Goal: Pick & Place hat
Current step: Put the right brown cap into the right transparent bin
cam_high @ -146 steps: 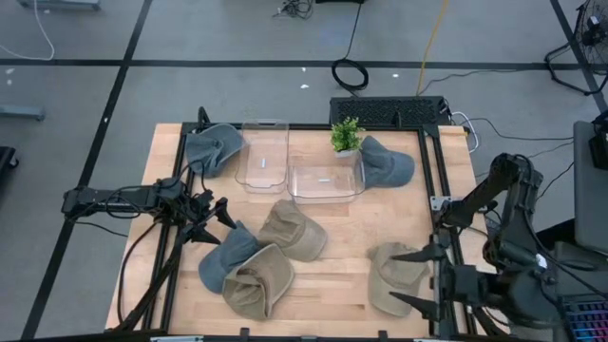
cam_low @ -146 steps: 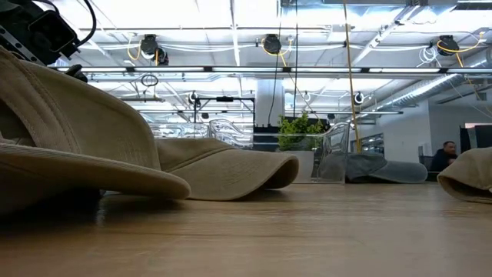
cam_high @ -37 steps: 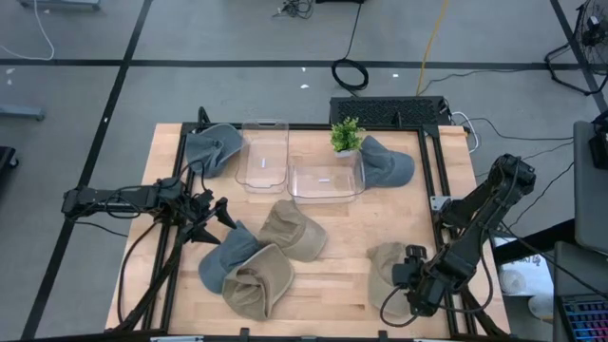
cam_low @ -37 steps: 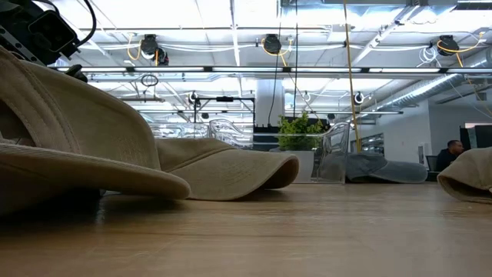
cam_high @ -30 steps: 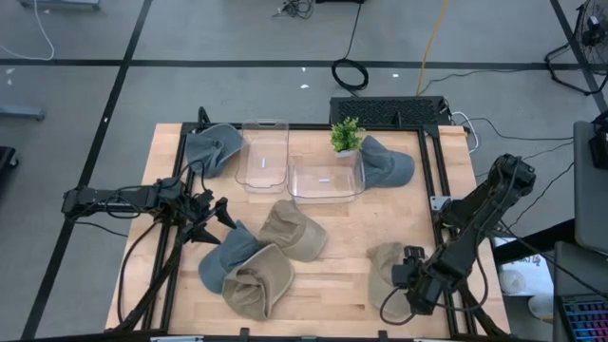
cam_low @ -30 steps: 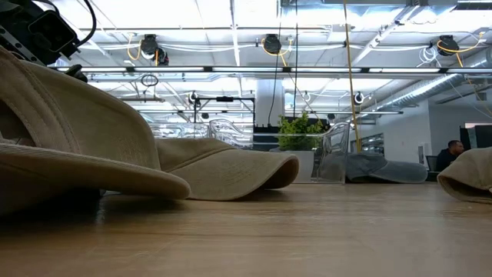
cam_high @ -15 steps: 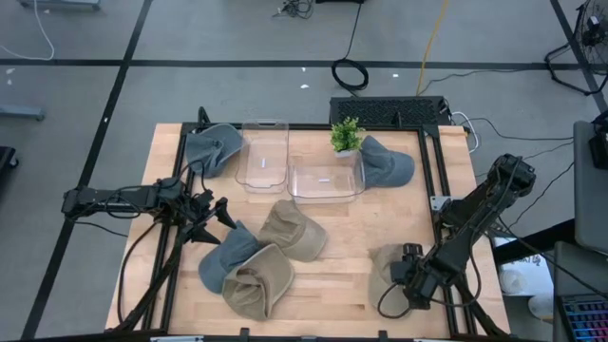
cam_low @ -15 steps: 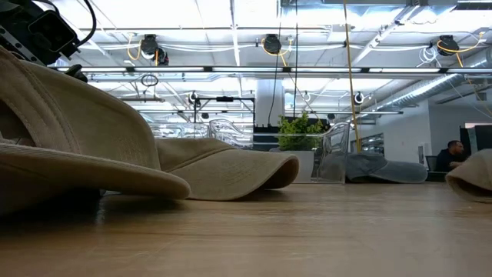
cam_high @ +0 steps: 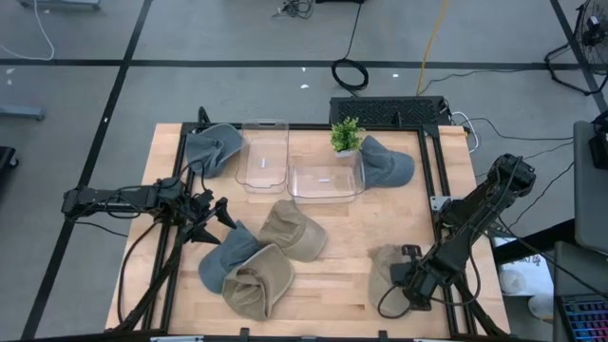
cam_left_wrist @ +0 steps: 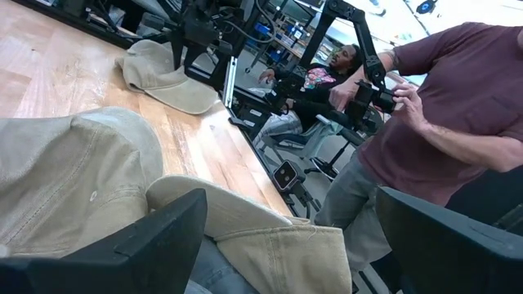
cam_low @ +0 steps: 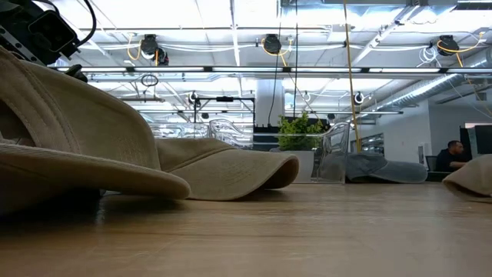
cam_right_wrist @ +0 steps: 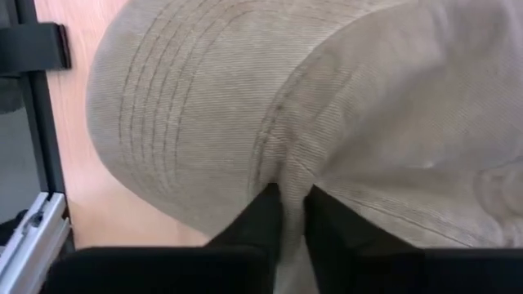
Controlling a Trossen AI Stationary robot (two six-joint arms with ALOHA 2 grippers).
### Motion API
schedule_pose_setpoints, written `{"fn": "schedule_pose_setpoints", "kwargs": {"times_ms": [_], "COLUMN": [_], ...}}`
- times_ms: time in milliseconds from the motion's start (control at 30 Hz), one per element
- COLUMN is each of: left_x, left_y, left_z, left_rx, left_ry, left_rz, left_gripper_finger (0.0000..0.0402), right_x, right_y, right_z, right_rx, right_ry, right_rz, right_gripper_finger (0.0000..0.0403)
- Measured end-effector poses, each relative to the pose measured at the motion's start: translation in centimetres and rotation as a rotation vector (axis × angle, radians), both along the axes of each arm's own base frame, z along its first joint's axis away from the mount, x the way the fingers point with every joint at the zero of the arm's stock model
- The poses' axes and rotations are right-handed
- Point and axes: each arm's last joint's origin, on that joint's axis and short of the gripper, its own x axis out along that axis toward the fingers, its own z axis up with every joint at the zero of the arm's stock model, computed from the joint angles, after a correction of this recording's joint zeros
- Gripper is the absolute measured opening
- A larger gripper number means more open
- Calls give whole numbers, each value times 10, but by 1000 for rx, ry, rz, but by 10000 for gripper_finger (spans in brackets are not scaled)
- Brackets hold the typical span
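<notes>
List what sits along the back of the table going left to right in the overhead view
Grey hat at the back left corner → tall clear bin → wide clear bin → small green plant → grey hat at the back right.

Overhead and table-level cameras, both on one wooden table.

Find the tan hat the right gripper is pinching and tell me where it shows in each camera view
High view: tan hat, lower right, under the right gripper.
Low view: far right edge.
Left wrist view: far off, by the table's edge.
Right wrist view: fills the frame, fabric pinched between the fingers.
Shared landmark: the wooden table.
</notes>
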Motion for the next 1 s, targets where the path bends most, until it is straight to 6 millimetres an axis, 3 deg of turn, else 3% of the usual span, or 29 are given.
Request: {"fn": "schedule_pose_setpoints", "kwargs": {"times_ms": [100, 633, 833, 1000], "left_x": [0, 0, 0, 0], "left_y": [0, 0, 0, 0], "left_z": [0, 0, 0, 0], "left_rx": [0, 0, 0, 0], "left_ry": [0, 0, -1, 0], "left_rz": [0, 0, 0, -1], "left_gripper_finger": [361, 361, 361, 361], "right_x": [0, -1, 2, 18], "right_y": [0, -1, -3, -5], "right_z": [0, 1, 19, 41], "right_rx": [-5, -22, -80, -113], "right_ry": [-6, -1, 30, -43], "right_rz": [30, 53, 84, 82], "right_gripper_finger": [6, 1, 0, 0]}}
